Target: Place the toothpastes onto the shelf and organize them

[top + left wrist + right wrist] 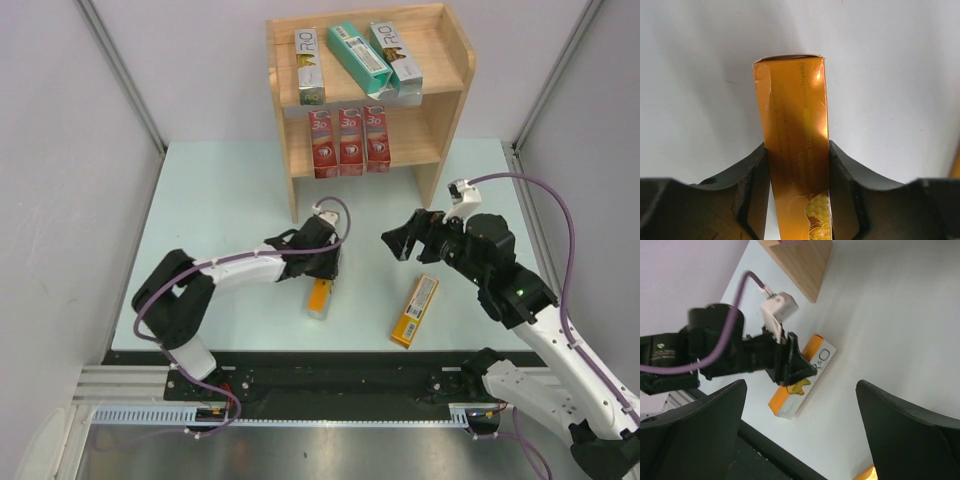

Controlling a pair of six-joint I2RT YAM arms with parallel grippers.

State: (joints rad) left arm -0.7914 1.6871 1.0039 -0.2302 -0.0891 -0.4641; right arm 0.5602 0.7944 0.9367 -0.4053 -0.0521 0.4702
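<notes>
Orange cardboard fills the middle of the left wrist view: an orange carton [795,110] runs lengthwise between the two dark fingers [752,200] of the left gripper [322,270]. Both fingers press against its long sides, so the left gripper is pinching it. Seen from above, this carton lies flat on the pale table [220,200], a little left of centre and near the front edge. Its near end sticks out from under the gripper.

A second orange carton [415,310] lies slanted on the table to the right of the first and apart from it.

The right gripper [394,248] hangs above the table right of centre, pointing left, with its jaws spread wide and nothing between them. In its own wrist view its fingers [715,425] frame the left gripper and the carton it holds.

At the far side stands the wooden shelf [290,170]. Three red cartons [349,141] lie side by side on its lower tier, narrow gaps between them, with their near ends at the front edge. On the upper tier, a silver carton [309,66] lies at the left. A teal carton [358,57] lies slanted in the middle. A pale carton with a teal side [396,55] lies at the right, just beside the teal one.
</notes>
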